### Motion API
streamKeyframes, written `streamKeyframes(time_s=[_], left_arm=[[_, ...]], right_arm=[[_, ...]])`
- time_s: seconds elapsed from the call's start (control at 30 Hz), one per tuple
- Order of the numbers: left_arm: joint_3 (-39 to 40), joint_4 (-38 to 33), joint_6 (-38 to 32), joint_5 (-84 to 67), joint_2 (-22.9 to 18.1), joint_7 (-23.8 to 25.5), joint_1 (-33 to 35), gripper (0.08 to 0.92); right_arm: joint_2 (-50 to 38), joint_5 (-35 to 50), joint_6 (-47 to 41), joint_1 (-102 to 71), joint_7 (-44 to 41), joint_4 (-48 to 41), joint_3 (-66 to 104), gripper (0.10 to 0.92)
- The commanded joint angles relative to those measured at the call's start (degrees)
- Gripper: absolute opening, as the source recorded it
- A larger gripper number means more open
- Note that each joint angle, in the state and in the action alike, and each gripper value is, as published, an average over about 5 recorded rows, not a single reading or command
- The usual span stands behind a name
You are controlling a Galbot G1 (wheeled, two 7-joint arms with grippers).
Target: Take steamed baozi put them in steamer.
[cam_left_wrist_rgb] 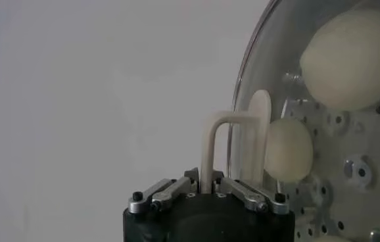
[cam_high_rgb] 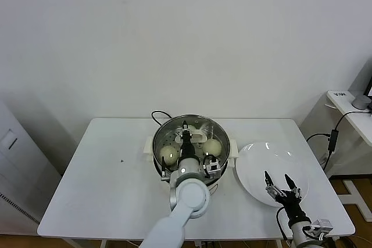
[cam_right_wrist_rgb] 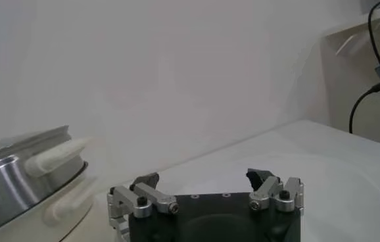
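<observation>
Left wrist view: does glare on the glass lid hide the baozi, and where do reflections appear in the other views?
Left wrist view: hardly any glare; the baozi show plainly through the glass lid, with one small glint at the picture's edge. Head view: light streaks lie on the white plate. Right wrist view: the steamer wall mirrors its surroundings dully.

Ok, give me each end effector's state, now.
Left end effector: closed on the lid handle, over the steamer.
Right end effector: open, empty, over the plate.
</observation>
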Motion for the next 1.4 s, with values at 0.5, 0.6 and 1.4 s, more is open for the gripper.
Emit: streamKeyframes(time_s=[0.5,0.6,1.4], left_arm=[[1.46,-8.84,2.81,-0.67,-2.81,2.47,5.54,0.646],[1.56,-9.05,2.81,-0.75,-2.81,2.50,6.33,0.732],[0.51,-22.60,2.81,1.34,-1.46,2.62,14.91,0.823]], right_arm=[[0.08,0.00,0.03,0.16,0.00,-0.13,0.26,0.823],[0.10,-0.01,0.03,0.19,-0.02,-0.16,0.25,0.823],[0.36,-0.18,0.24,0.27,-0.40,-0.54,-0.24,0.823]])
